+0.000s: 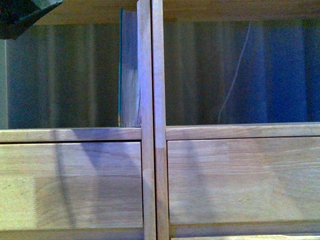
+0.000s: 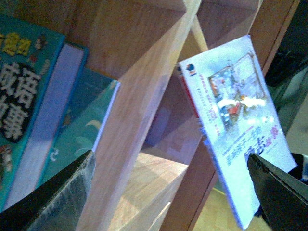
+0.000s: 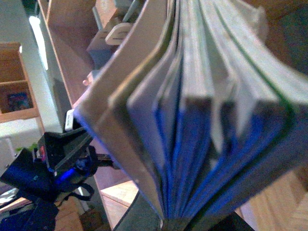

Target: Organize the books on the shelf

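Against the shelf (image 1: 152,75) upright: teal-edged book (image 1: 129,75) stands | left gripper (image 2: 169,159) spread wide beside white book (image 2: 236,130) | right gripper (image 3: 187,226) apparently clamping the same book, fanned, unshelved

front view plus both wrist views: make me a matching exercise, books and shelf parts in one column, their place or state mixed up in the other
Things:
1 teal-edged book
2 whitish book
3 pages of the whitish book
4 drawer front

States:
a tilted, cover towards the left wrist camera
b fanned apart
c plain light wood, low in the front view
d standing upright against the central upright

Pairs: 1-d; 2-a; 3-b; 4-c
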Motion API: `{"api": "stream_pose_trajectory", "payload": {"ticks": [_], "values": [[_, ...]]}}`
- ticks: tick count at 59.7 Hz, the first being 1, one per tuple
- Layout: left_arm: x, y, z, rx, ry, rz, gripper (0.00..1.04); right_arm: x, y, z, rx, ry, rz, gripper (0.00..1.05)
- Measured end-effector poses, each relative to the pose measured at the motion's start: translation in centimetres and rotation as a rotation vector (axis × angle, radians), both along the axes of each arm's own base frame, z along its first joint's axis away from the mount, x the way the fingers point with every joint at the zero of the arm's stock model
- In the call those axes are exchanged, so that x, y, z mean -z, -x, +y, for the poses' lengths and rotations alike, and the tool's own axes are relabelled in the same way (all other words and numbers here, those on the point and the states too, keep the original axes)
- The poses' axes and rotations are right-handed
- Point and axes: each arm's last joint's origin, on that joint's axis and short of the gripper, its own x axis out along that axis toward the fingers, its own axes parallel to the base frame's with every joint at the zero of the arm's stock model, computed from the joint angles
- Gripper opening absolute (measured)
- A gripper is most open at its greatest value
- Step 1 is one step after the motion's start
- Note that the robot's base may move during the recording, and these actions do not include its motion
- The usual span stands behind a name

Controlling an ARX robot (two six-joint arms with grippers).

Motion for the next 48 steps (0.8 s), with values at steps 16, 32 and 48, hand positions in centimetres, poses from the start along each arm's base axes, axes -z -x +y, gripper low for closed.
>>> {"api": "stream_pose_trajectory", "payload": {"ticks": [16, 32, 48], "values": [[-1.1, 0.3, -1.9, 0.073, 0.050, 0.024, 0.97, -1.3, -2.1, 2.4, -0.046, 0.007, -0.023, 0.07], [-1.7, 1.2, -3.4, 0.168, 0.086, -0.046, 0.97, -0.5, -3.2, 4.7, -0.120, 0.020, 0.023, 0.07], [-1.2, 2.1, -4.1, 0.236, 0.103, -0.071, 0.74, 0.2, -3.7, 5.8, -0.190, -0.002, 0.079, 0.07]]}}
